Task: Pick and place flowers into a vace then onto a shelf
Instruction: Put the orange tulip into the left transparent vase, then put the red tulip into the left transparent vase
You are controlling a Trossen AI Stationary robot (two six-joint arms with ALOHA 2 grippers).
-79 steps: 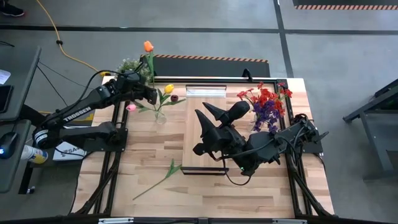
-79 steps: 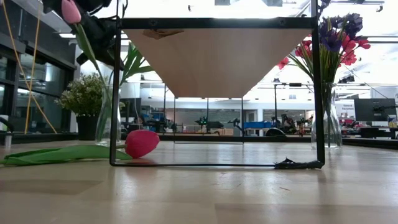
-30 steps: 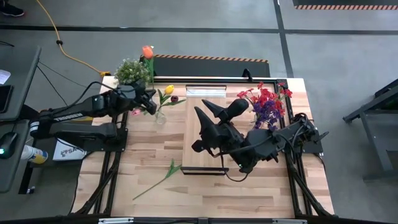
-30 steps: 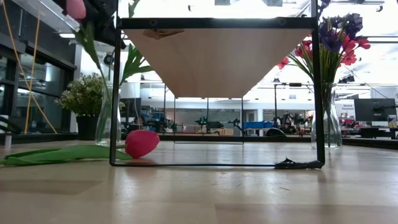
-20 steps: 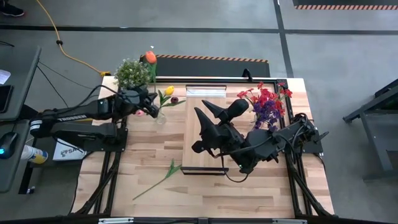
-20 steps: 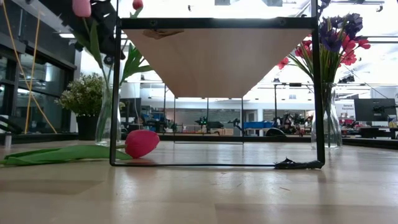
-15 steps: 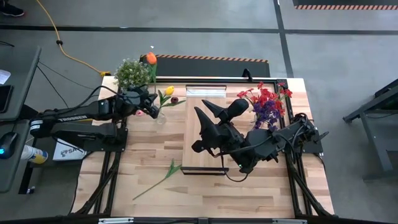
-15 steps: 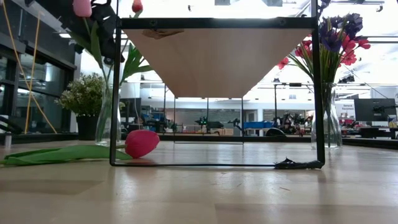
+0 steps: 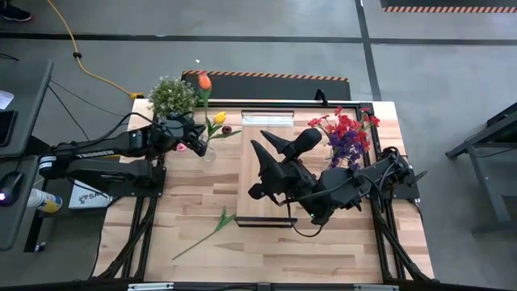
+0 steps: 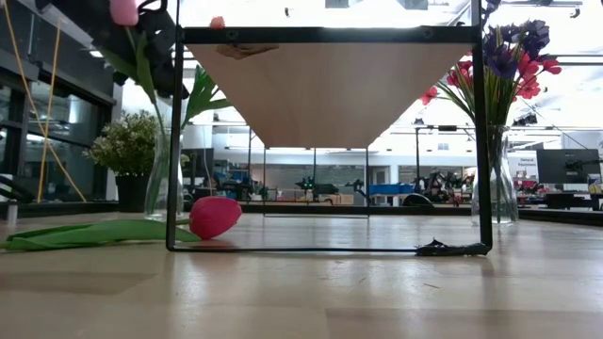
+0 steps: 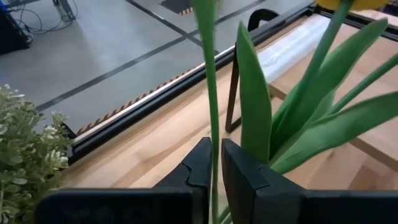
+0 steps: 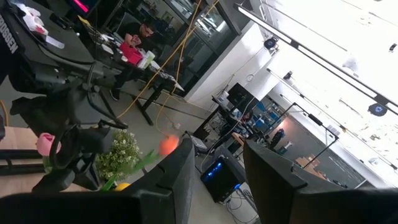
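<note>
My left gripper stands over a glass vase at the table's far left, slightly open around the stem of an orange-headed flower. The vase holds yellow, maroon and pink flowers. Whether the orange stem's lower end is in the vase is hidden. My right gripper hangs open high above the shelf, with nothing between its fingers. One more flower lies flat on the table in front, its pink head by the shelf's frame. My left gripper has the orange flower's green stem loose between its two fingers, well below the head. The fingers come from the table's left, slanting a little down, and lie across the stem. The flower stands nearly upright, its head above the gripper.
A bushy potted plant stands at the far left corner, close behind my left gripper. A second vase with red and purple flowers stands at the far right. The shelf's black frame rises beside the left vase.
My left gripper has moved a little at the same height with the orange flower. The orange head has come down and has swung a little toward the table's right. My right arm has kept still.
</note>
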